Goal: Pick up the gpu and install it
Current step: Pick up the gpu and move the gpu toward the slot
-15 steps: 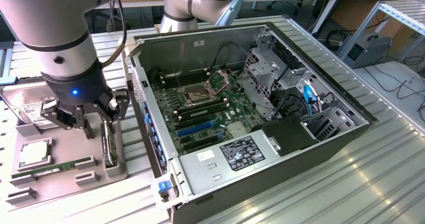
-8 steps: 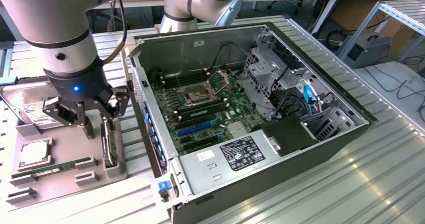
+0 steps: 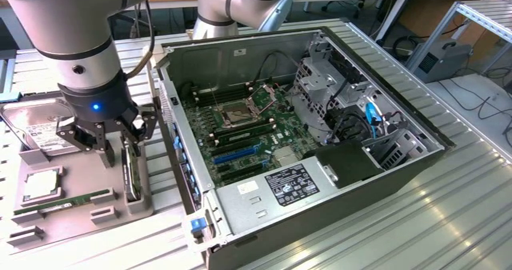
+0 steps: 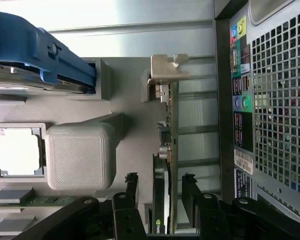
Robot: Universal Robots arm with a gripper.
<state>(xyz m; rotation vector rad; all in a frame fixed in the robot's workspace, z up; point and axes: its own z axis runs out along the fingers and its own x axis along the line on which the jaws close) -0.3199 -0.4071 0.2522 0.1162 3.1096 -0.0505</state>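
Hovering with black tool (image 4: 160,184) spread open, straddling the thin dark gpu card with silvery bracket (image 4: 173,130), standing edgewise in the grey plastic tray (image 4: 125,100); likely light, stiff, fragile, so favouring flat faces mid-length.

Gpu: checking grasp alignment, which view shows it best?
Wrist view: the gpu stands on edge between the open gripper's fingers, its bracket plain. The exterior view gives its thin dark edge in the holder.
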